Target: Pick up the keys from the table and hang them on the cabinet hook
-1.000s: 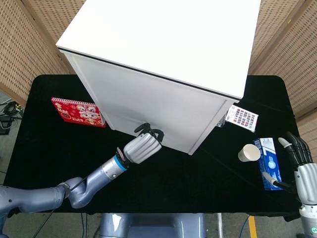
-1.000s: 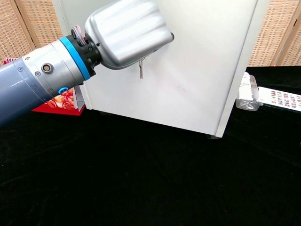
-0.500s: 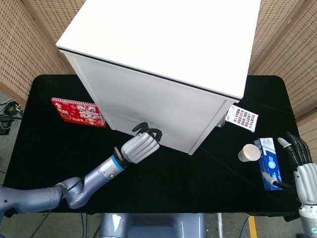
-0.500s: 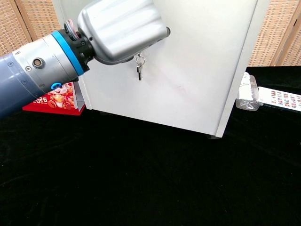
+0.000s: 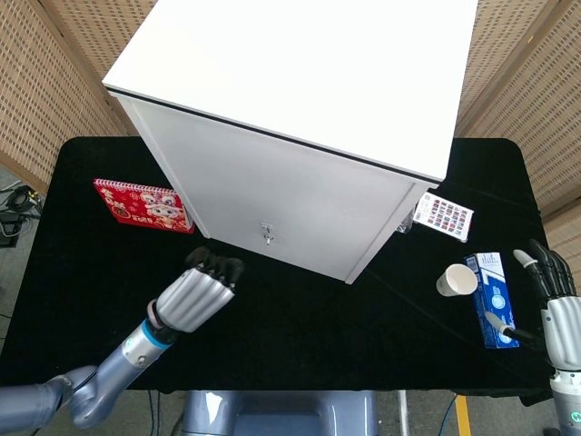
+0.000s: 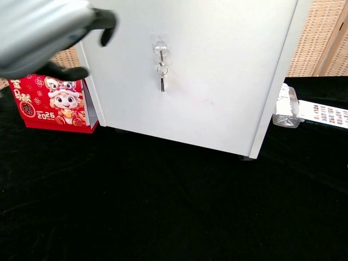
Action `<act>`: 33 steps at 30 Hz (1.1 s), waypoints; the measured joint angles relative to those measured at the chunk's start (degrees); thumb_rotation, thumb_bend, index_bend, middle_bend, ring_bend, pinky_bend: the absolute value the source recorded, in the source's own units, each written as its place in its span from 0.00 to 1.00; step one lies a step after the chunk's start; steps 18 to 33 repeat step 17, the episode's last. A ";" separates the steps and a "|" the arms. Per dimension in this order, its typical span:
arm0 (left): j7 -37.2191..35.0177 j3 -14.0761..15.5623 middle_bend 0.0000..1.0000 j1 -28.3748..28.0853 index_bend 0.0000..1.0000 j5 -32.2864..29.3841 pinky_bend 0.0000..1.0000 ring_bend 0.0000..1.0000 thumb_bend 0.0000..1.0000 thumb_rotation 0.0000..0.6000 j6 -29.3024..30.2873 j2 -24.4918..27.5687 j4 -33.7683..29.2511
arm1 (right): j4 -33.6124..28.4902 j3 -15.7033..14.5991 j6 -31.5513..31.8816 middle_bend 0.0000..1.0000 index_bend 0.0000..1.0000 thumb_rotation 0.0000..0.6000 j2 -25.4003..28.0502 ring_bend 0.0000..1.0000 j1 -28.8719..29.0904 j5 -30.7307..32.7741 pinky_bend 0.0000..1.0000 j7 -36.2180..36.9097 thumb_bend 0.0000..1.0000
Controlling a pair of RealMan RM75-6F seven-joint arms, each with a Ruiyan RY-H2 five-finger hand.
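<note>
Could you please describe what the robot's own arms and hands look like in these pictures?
The left hand has a ribbed silver-grey back and black fingers, with a blue ring at the wrist of a blue-grey tubular arm. The right hand likewise has black fingers above a pale grey wrist.

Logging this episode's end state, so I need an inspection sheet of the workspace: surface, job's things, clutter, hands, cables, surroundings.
Surface: black cloth table, bare in front of the cabinet.
Job's things: keys hang from the hook on the white cabinet front, free of either hand.
Clutter: red calendar left of the cabinet; paper cup, blue box, colour card and a clear wrapped packet to its right.
Hands: left hand off the cabinet, holding nothing, fingers apart; right hand at the table's right edge, empty, fingers apart.
Cables: cords on the floor at far left.
Surroundings: woven screen panels behind the table.
</note>
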 measured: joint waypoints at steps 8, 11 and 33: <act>-8.74 8.72 0.00 15.05 0.00 -1.60 0.09 0.03 0.01 1.00 10.55 2.89 -4.72 | -0.61 -0.84 -2.74 0.00 0.13 1.00 0.37 0.00 0.36 0.44 0.00 -3.68 0.09; -14.14 11.12 0.00 19.32 0.00 -4.53 0.00 0.00 0.00 1.00 12.08 3.62 -6.08 | -1.31 -1.40 -3.91 0.00 0.10 1.00 0.80 0.00 0.54 0.38 0.00 -5.60 0.09; -25.72 13.53 0.00 24.74 0.00 -10.25 0.00 0.00 0.00 1.00 13.25 5.07 -4.44 | -2.58 -2.64 -5.70 0.00 0.08 1.00 0.84 0.00 0.91 -0.57 0.00 -10.50 0.09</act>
